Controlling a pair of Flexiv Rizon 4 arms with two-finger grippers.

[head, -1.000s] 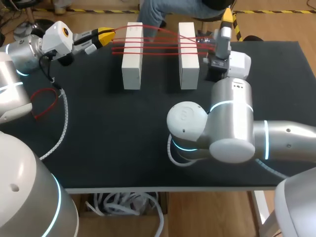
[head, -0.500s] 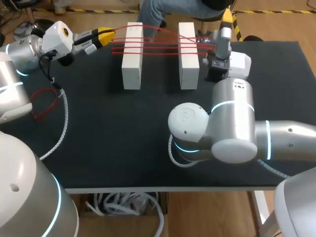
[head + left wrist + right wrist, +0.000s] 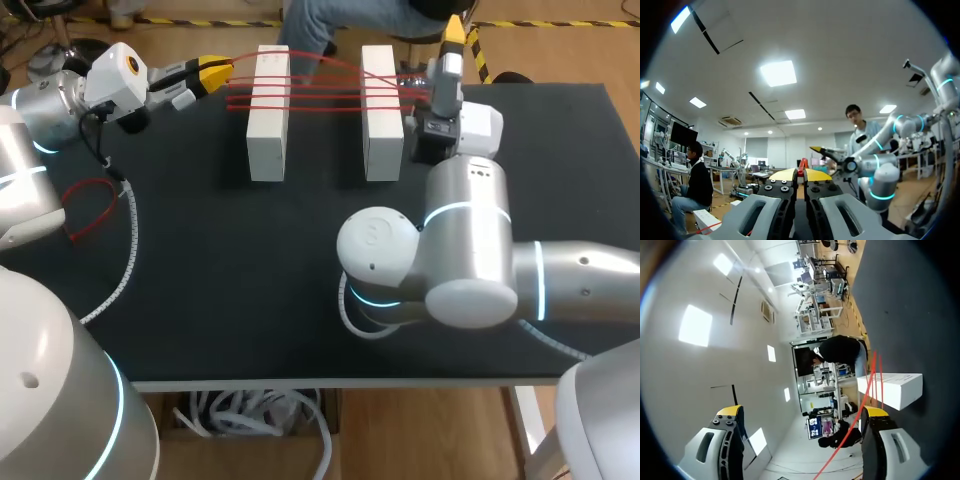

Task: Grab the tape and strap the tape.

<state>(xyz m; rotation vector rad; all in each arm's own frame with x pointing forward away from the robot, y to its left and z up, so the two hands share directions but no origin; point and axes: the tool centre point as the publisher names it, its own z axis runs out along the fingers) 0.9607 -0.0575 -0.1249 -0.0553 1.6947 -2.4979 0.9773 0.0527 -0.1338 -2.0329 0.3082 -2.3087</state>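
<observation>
— How are the arms being held?

— The left arm [image 3: 50, 110] is being held out over the far left corner of the table [image 3: 250, 280], with the left gripper [image 3: 213, 72] being pointed across toward the left block [image 3: 268, 112]. The right arm [image 3: 470, 260] is being kept folded at the near right. The right gripper [image 3: 447, 62] is being pointed away past the far edge, just beside the right block [image 3: 382, 112].

— And the fingers?

— The left gripper's yellow tips are being pressed together on the tape [image 3: 802, 164], which is being pinched between them. The right gripper's fingers are being held wide apart, and nothing is being clamped by them.

— How is the tape being shown?

— It is being shown as a thin red line. It is being laid in several strands across the tops of both white blocks, toward the right gripper, with only one running from the left gripper. Most strands are being kept nearly parallel, while one is being arched a little higher over the blocks.

— What is being hidden?

— From above, the far ends of the strands are being covered by the right wrist, and only one yellow tip is being shown there. In the right wrist view the tape is being run close along one finger, but it cannot be told whether that finger is being touched.
</observation>
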